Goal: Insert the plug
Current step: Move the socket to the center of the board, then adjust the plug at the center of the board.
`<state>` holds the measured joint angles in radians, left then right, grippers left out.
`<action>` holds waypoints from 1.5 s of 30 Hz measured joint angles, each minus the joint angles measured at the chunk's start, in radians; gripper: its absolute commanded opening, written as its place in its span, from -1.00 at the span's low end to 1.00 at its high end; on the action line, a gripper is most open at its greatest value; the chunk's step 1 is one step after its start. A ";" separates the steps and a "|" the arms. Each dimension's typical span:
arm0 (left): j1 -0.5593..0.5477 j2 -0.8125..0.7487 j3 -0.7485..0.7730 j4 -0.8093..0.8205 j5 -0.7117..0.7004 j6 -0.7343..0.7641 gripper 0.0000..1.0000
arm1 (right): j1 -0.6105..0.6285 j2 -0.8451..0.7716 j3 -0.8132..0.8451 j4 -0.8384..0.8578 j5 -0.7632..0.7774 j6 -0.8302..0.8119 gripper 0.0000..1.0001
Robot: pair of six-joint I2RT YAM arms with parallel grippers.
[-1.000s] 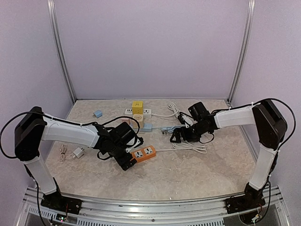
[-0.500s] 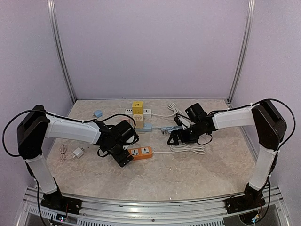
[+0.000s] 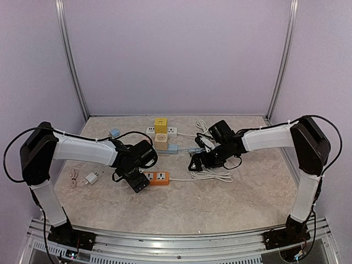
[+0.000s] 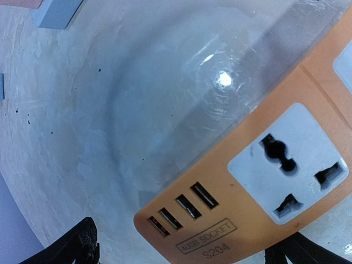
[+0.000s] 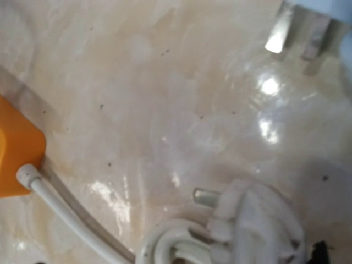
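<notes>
The orange power strip (image 3: 158,177) lies left of centre on the table. In the left wrist view its USB end (image 4: 192,220) and a white socket face (image 4: 289,165) fill the lower right. My left gripper (image 3: 138,185) stands open over that end, with one black fingertip (image 4: 74,250) clear of the strip's edge. A white plug (image 5: 258,220) lies on the table with one prong showing, at the head of a coiled white cable (image 3: 212,175). My right gripper (image 3: 193,163) hovers open just above the plug, its fingers almost out of its own view.
A grey-blue plug (image 3: 195,149) lies beside the right gripper, its prongs (image 5: 297,30) showing. Behind stand a yellow cube socket (image 3: 160,125), a beige one (image 3: 160,138), white strips (image 3: 172,131) and light-blue adapters (image 3: 114,132). A white charger (image 3: 91,178) lies at the left.
Both arms have shifted left. The orange strip has slid left along with the left gripper, and the right gripper has moved left over the white plug.
</notes>
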<state>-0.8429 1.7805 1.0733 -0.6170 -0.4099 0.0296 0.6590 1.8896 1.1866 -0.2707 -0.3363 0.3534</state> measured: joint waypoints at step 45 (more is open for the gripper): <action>0.327 -0.299 0.192 -0.363 0.114 -0.277 0.98 | -0.014 -0.359 -0.010 -0.128 0.153 -0.067 1.00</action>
<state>-0.5156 1.4818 1.2655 -0.9798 -0.2955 -0.2478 0.6445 1.5311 1.1767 -0.3985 -0.1833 0.2867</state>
